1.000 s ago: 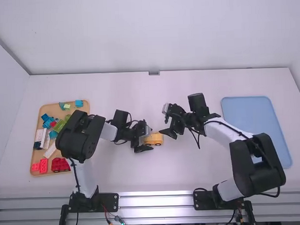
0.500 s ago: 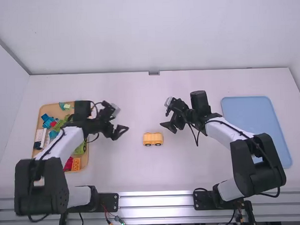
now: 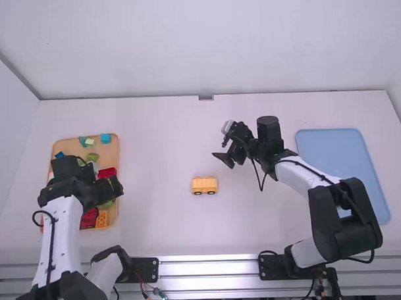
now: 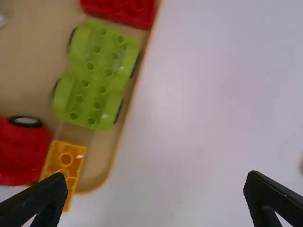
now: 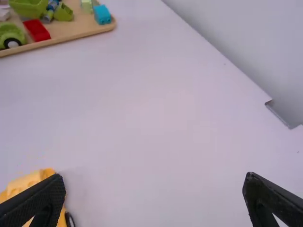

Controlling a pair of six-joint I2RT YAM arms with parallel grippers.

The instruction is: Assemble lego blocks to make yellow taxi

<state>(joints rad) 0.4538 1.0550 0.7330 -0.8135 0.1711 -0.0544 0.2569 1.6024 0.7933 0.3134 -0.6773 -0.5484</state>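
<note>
My left gripper (image 3: 116, 187) is over the right side of the wooden tray (image 3: 108, 154); in the left wrist view my left gripper (image 4: 156, 196) is open and empty. Under it lie an orange studded brick (image 4: 63, 163) at the tray's corner, a green wheeled base (image 4: 96, 75) and a red wheeled piece (image 4: 23, 153). The yellow car (image 3: 204, 185) stands on its wheels mid-table, apart from both grippers. Beyond and right of it is my right gripper (image 3: 226, 159); in the right wrist view my right gripper (image 5: 154, 196) stands open, with the yellow car (image 5: 35, 182) partly behind one finger.
A blue tray (image 3: 335, 142) lies at the right of the table. Toward the wooden tray's far edge are a blue block (image 3: 105, 137) and small green pieces (image 3: 89, 142). A red brick (image 3: 107, 172) lies near its right edge. The wall (image 3: 203, 44) rises behind the table.
My left gripper has left the yellow car and swung left to the wooden tray. The car is free of it and has stayed in place. The right gripper has shifted only slightly.
</note>
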